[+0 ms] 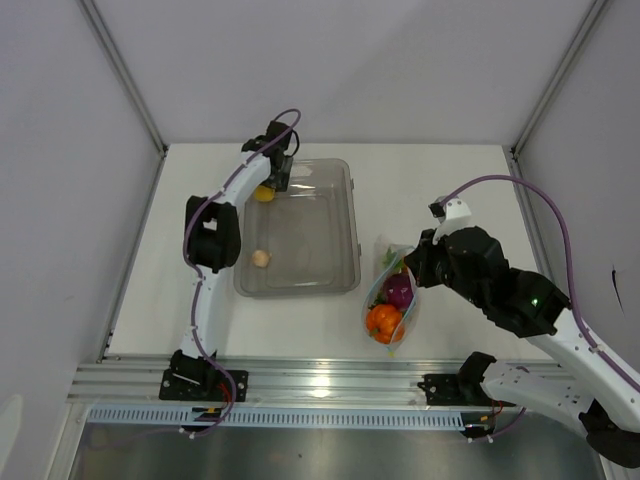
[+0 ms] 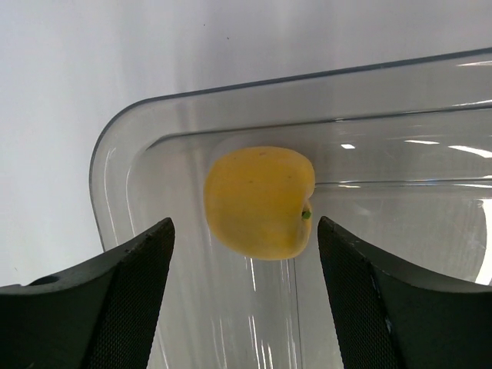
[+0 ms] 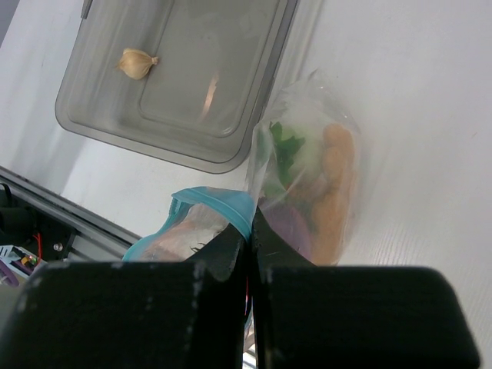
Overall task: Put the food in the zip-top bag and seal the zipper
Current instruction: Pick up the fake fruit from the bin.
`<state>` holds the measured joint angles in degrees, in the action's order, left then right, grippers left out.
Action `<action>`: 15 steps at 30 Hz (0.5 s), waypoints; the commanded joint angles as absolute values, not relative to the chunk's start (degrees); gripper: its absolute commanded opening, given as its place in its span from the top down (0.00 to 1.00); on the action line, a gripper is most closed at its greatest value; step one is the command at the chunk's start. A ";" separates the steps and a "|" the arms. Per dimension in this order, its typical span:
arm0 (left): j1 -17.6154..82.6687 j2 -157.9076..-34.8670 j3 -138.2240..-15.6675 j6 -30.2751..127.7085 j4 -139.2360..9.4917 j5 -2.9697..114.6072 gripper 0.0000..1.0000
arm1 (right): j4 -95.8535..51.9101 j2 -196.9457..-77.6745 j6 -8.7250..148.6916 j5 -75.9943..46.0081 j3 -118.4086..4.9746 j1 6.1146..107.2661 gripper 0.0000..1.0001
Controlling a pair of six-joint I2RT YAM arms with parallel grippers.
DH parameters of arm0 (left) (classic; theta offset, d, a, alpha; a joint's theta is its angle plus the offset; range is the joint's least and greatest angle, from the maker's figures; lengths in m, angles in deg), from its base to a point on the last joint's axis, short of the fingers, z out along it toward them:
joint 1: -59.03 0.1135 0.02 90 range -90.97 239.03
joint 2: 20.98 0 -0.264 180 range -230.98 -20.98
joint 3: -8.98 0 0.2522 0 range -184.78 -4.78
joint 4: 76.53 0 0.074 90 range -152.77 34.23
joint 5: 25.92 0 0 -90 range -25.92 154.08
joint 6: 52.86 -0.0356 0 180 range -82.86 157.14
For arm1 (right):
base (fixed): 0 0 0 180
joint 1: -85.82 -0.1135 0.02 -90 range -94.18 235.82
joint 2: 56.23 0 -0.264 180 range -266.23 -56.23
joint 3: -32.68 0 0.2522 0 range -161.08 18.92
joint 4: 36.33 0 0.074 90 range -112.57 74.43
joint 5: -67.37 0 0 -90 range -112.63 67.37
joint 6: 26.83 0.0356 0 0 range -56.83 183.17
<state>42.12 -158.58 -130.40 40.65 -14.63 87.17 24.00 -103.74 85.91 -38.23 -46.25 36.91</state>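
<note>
Two arms of mine are working at once over the white desk (image 1: 450, 180). My left gripper (image 1: 276, 176) is reaching to the far-left corner of the rigid clear grey rectangular tray (image 1: 352, 230), and its black fingers (image 2: 131, 292) are standing wide apart. A yellow toy apple (image 1: 264, 194) is lying in that rounded corner of the tray (image 2: 115, 146), close against its wall. In the left wrist view the apple (image 2: 260, 201) is sitting just beyond my left gripper (image 2: 244, 223), in line with the gap, and neither finger is touching it.

My right gripper (image 1: 412, 268) is hanging over the near-right part of the desk, just beside the tray's near-right corner. Its fingers (image 3: 215, 261) are pressing together, clamped on the edge of the clear, crinkly plastic zip-top bag (image 1: 392, 300) beside its light blue zipper strip (image 3: 215, 201). The bag's mouth is gaping open. Inside the bag an orange toy tomato (image 1: 383, 320), a purple toy onion (image 1: 399, 292) and a green leafy sprig (image 1: 388, 262) are lying together.

A small beige toy bulb (image 1: 260, 258) is resting alone on the tray floor near its left wall, well apart from the apple.
</note>
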 commanded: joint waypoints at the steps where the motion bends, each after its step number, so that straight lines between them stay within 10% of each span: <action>1: 42.42 -159.41 -129.85 38.11 -16.18 89.57 0.22 | 20.23 -103.16 84.88 -38.28 -46.74 36.69 1.00; 15: 42.41 -159.68 -127.74 37.31 -16.09 86.93 0.24 | 20.15 -102.37 84.88 -38.72 -46.74 36.69 1.00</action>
<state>42.12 -159.76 -128.74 38.52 -15.11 87.41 23.78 -103.19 85.39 -38.23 -46.23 36.91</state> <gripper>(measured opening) 0.761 0.002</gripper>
